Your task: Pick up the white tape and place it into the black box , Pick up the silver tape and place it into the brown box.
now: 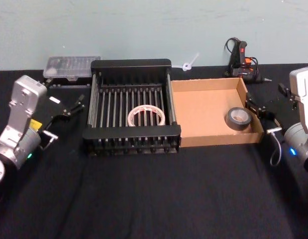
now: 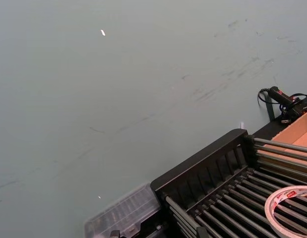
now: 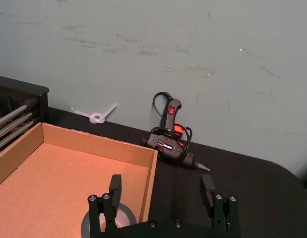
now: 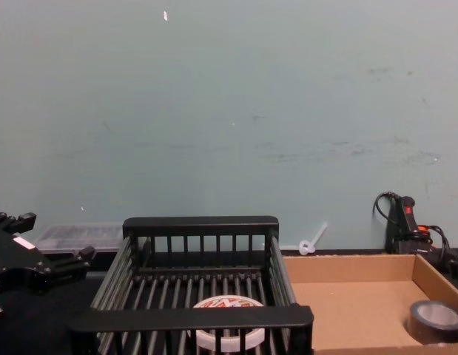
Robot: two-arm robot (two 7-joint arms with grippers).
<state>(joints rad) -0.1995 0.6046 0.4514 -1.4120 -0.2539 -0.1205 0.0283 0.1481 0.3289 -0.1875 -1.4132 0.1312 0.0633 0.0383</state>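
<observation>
Tabletop (image 1: 144,199) work looks done: the left claw (image 1: 69,110) and right claw (image 3: 162,191) hang wide and empty beside their boxes. White tape (image 1: 146,115) lies flat in the black box (image 1: 131,137), silver tape (image 1: 239,118) in the brown box (image 1: 203,112); a glue gun (image 1: 241,57) sits behind.

Tape rolls: two, the white tape (image 1: 146,115) inside the black box (image 1: 131,65), the silver tape (image 1: 238,118) inside the brown box (image 1: 203,84).
Boxes: two, black on the left, brown on the right, touching side by side.
Clear plastic container (image 1: 73,66): one, far left.
Glue gun (image 1: 242,62): one, far right.
White cable tie (image 1: 189,63): one, behind the boxes.
Grippers: two, left gripper (image 1: 69,106) and right gripper (image 1: 258,108).
</observation>
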